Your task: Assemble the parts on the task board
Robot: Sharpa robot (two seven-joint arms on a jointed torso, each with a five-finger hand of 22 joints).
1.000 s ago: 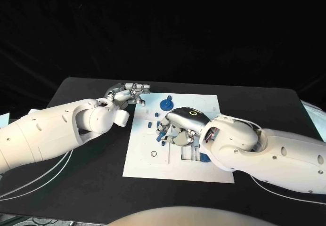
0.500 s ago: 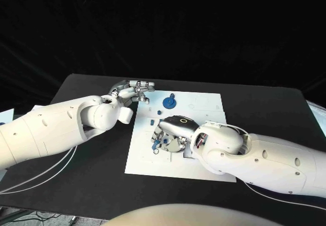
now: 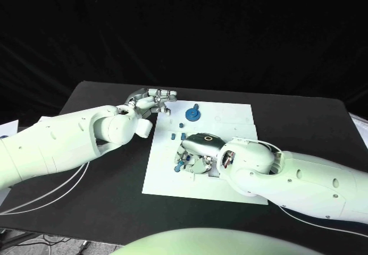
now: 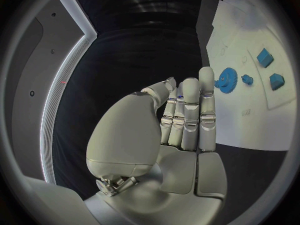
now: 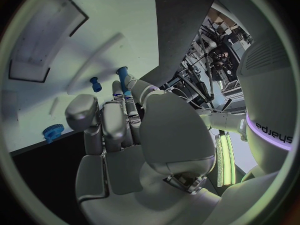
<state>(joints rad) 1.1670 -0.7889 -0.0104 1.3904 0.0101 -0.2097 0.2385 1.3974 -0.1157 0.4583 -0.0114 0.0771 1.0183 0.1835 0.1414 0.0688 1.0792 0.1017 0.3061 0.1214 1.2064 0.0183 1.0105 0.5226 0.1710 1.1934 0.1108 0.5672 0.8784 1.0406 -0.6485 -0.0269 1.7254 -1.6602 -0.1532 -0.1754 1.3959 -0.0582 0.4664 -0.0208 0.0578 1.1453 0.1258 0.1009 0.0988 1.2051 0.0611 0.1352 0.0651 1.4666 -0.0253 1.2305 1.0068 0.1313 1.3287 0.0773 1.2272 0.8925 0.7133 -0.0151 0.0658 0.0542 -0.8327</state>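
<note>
Since a second ago, the right hand has slid leftward and nearer across the task board, from its middle to the left-centre, while the left hand has stayed hovering off the board's far-left corner. The black table carries the white board at its centre, with dark surroundings beyond its far edge. On the left, the left hand hangs above the bare table just beside the board's far-left corner, its fingers straight and held close together, grasping nothing. Just right of it, a blue gear lies on the far part of the board, with a small blue peg near it. Further right and nearer, the right hand rests low over the board, fingers curled down around a blue part; whether it truly grips that part I cannot tell.
</note>
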